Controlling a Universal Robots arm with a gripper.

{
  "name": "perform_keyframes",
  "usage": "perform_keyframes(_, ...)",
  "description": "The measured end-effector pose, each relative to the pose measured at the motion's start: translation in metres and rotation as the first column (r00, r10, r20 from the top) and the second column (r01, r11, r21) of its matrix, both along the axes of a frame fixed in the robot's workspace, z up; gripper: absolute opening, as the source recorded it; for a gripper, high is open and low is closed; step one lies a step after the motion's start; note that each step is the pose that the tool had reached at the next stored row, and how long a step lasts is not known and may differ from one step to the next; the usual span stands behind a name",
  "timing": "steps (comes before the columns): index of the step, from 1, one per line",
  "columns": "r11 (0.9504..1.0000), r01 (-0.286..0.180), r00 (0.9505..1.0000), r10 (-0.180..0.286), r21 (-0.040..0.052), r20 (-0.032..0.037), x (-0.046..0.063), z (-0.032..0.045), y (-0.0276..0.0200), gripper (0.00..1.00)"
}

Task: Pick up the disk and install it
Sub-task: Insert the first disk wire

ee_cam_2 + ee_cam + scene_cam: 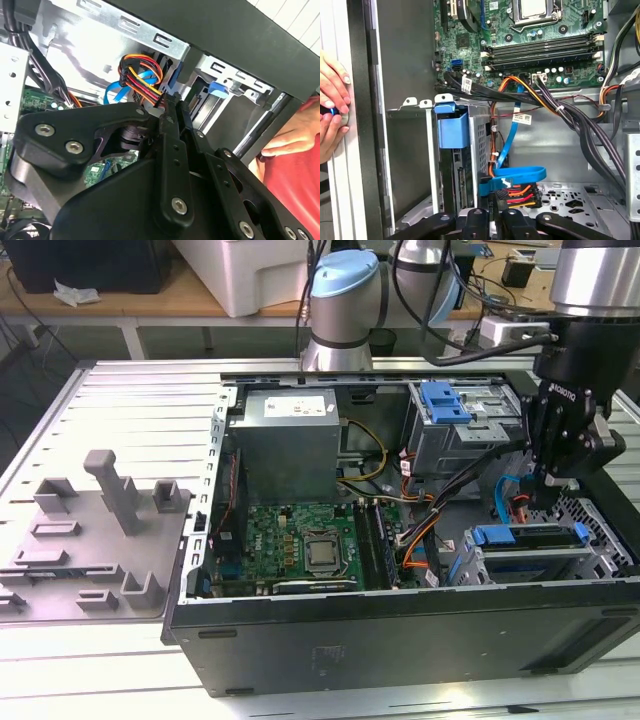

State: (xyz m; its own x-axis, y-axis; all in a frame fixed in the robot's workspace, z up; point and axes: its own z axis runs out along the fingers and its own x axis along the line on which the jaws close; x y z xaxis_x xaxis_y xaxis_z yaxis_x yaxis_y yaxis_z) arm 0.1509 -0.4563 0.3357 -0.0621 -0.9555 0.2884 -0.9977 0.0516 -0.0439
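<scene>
At the exterior view's left, a grey fixture plate (100,530) with upright holders lies on the slatted metal table (150,380). Just to its right, the open computer case (400,630) rests on its side. Inside it, the grey power supply (290,440) sits at the far left, with the green motherboard (290,540) nearer.

Further right, at the far side, stands a metal drive cage (470,435) topped by a blue bracket (445,402). The disk (530,537) sits in the metal bay at the near right corner of the case, with its blue rail frame showing along the top.

The gripper (553,502) hangs inside the case at the right, just above and beyond the disk. In both wrist views (175,106) (493,214) its two fingers are drawn close together. At their tips is the black plug of a red, yellow and orange wire bundle (512,195), and I cannot tell whether they pinch it. A flat blue cable (515,175) loops just beside the plug.

A person's hands are held clear of the case, beyond its near wall.
</scene>
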Motion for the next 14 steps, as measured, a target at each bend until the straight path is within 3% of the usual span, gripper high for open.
perform_keyframes(3, 1.0000, 0.000, 1.0000, 0.000, 0.0070, 0.0044, 0.000, 0.0014, -0.0044, 0.17)
perform_keyframes(6, 0.9998, 0.000, 0.9998, 0.000, 0.0188, 0.0187, -0.001, 0.0036, -0.0104, 0.17)
perform_keyframes(11, 0.9994, -0.001, 0.9990, -0.001, 0.0358, 0.0457, -0.005, 0.0051, -0.0153, 0.17)
perform_keyframes(14, 0.9991, -0.001, 0.9988, -0.001, 0.0430, 0.0497, -0.008, 0.0051, -0.0179, 0.17)
